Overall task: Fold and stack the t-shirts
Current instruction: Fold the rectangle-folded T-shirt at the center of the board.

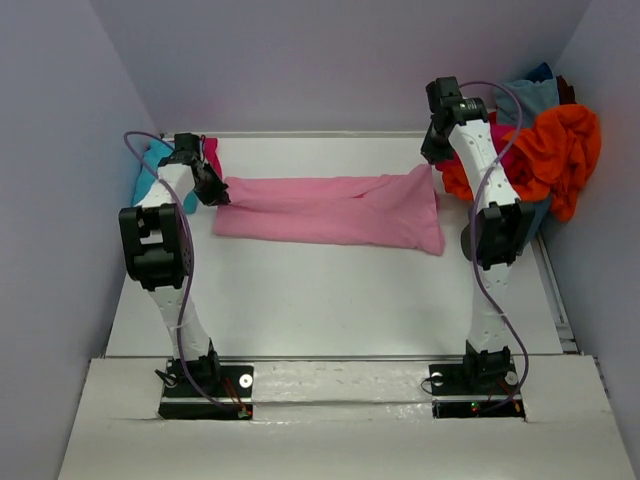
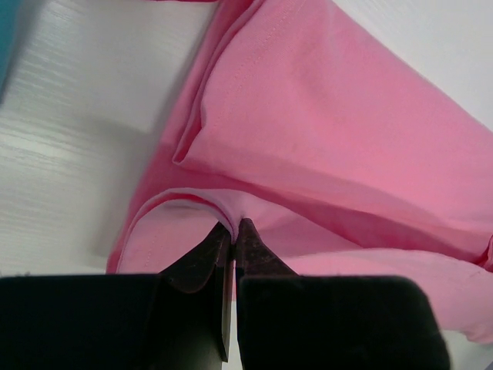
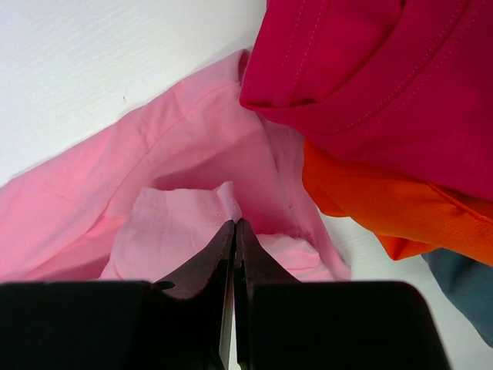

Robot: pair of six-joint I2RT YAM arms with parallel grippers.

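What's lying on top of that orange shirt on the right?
A magenta shirt lies over the orange shirt, also overlapping an edge of the pink shirt. A grey-blue shirt peeks out beneath the orange. How far each runs underneath is covered.

no readable text, labels, brands, numbers, signs anywhere

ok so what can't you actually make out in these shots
- Top view: the turquoise t-shirt sits mostly behind the left arm.
- Top view: the orange t-shirt covers other shirts, so their count is unclear.
- Right wrist view: the grey-blue t-shirt is cut off by the frame edge.
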